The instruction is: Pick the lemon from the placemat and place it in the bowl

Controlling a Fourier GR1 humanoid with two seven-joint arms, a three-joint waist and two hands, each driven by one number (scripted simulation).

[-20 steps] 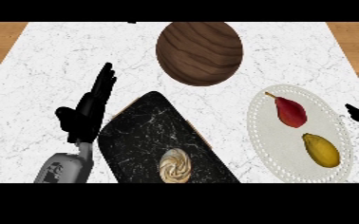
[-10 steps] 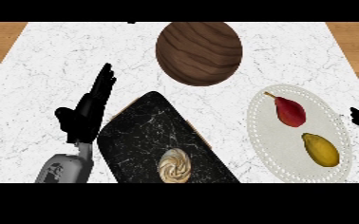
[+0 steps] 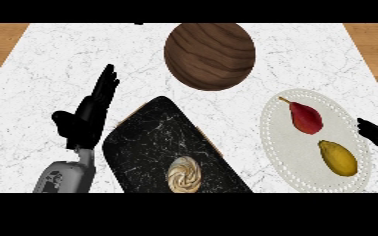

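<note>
Desk (image 3: 66, 55): white marble, grey veining, with tan wood seen at both far corners. Bowl (image 3: 210, 55): dark brown wood grain. Tray (image 3: 159, 135): black, white-veined. Pastry (image 3: 184, 174): beige swirl. Placemat (image 3: 284, 145): cream, dotted rim. Lemon (image 3: 338, 157): yellow. Pear (image 3: 305, 117): red. Left hand (image 3: 88, 115): black; forearm (image 3: 65, 177) grey.

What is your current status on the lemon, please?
Left hand open, resting left. Right hand barely showing at right edge. Lemon on placemat beside red pear. Bowl unobstructed.
</note>
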